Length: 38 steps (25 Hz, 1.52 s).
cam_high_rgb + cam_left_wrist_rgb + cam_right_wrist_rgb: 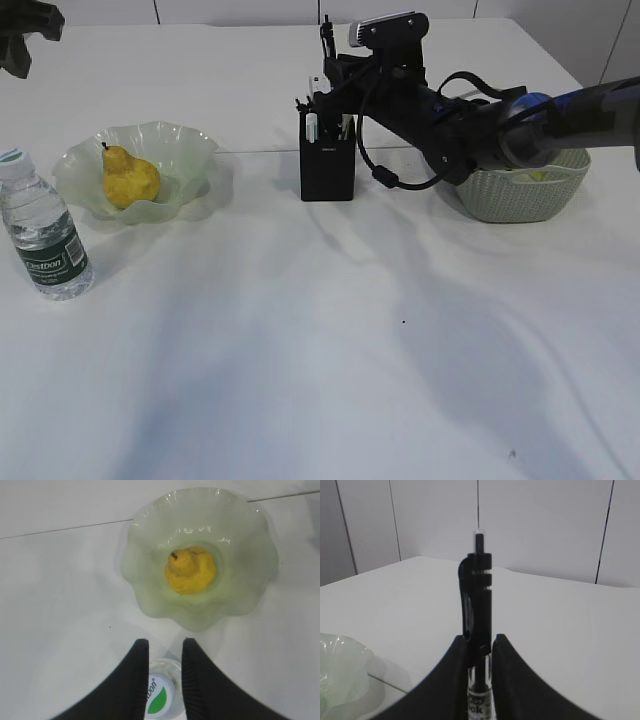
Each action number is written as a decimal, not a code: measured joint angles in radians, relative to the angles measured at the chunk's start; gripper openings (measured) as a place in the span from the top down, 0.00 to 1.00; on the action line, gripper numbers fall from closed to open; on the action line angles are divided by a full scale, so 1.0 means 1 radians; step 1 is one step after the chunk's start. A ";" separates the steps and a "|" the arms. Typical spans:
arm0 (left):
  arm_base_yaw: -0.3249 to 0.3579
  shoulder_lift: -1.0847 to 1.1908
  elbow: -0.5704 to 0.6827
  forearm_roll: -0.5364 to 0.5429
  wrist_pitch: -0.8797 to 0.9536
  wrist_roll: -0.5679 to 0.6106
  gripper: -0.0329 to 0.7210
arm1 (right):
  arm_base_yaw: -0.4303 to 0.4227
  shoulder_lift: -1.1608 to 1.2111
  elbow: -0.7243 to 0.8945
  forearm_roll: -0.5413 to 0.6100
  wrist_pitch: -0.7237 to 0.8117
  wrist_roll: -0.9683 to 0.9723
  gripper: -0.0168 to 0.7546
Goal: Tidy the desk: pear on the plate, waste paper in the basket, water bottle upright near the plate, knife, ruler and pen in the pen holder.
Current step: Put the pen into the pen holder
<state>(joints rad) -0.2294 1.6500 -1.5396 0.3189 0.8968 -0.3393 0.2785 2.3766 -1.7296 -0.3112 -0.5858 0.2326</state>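
Note:
The yellow pear (130,180) (191,570) lies in the pale green plate (190,140) (150,530). The water bottle (45,240) stands upright left of the plate. Its cap (161,700) shows far below my open left gripper (165,641), which touches nothing. My right gripper (480,637) (335,90) is shut on the upright black pen (480,590) above the black pen holder (327,170). Other items stick up from the holder; I cannot tell knife from ruler. A yellowish scrap (536,175) inside the basket (520,195) may be the waste paper.
The right arm (470,120) reaches from the right over the basket toward the holder. The left arm (25,35) hangs at the top left corner. A seam (65,528) crosses the white desk behind the plate.

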 joint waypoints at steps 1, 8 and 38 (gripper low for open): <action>0.000 0.000 0.000 0.000 0.000 0.000 0.75 | 0.000 0.000 0.000 0.000 0.000 0.000 0.77; 0.000 0.000 0.000 0.000 0.000 0.000 0.75 | 0.000 0.000 0.000 0.000 0.006 0.000 0.72; 0.000 0.000 0.000 0.162 -0.076 0.000 0.75 | -0.002 -0.211 0.000 -0.149 0.326 0.014 0.70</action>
<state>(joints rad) -0.2294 1.6500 -1.5396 0.4813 0.8208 -0.3393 0.2770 2.1655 -1.7296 -0.4606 -0.2598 0.2469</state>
